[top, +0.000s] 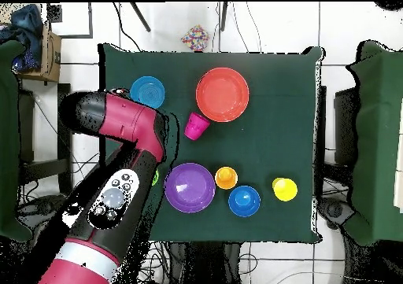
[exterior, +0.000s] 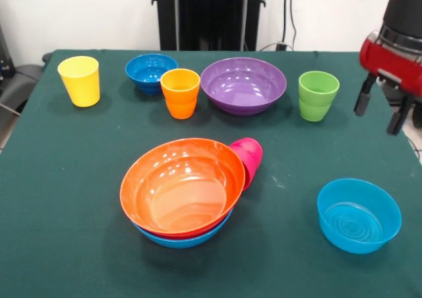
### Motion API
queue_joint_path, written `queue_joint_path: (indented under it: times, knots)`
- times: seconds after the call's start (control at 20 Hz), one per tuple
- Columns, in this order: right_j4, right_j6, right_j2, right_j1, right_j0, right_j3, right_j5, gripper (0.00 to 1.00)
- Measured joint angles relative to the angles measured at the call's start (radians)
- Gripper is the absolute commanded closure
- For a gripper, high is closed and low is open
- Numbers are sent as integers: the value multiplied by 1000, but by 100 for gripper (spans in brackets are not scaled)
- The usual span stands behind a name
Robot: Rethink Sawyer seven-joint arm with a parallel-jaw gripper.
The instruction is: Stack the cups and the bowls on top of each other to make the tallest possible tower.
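Front view: my hand (exterior: 384,109) hangs empty, fingers apart, beside the green cup (exterior: 318,95). Orange bowl (exterior: 182,186) sits nested in a light-blue bowl (exterior: 181,238) mid-desk, pink cup (exterior: 249,158) leaning against it.

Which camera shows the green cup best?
The front view: the green cup stands upright in full sight, right of the purple bowl. In the overhead view the robot arm covers nearly all of it, leaving just a green sliver at the arm's edge.
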State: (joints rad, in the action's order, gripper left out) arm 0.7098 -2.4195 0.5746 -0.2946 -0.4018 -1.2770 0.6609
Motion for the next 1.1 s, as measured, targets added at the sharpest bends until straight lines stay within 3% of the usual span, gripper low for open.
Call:
queue_joint_path:
  times: [0.5,1.1]
  knots:
    - [-3,0,59,71,22,155,1,0]
    - [-7,0,104,188,23,250,1,0]
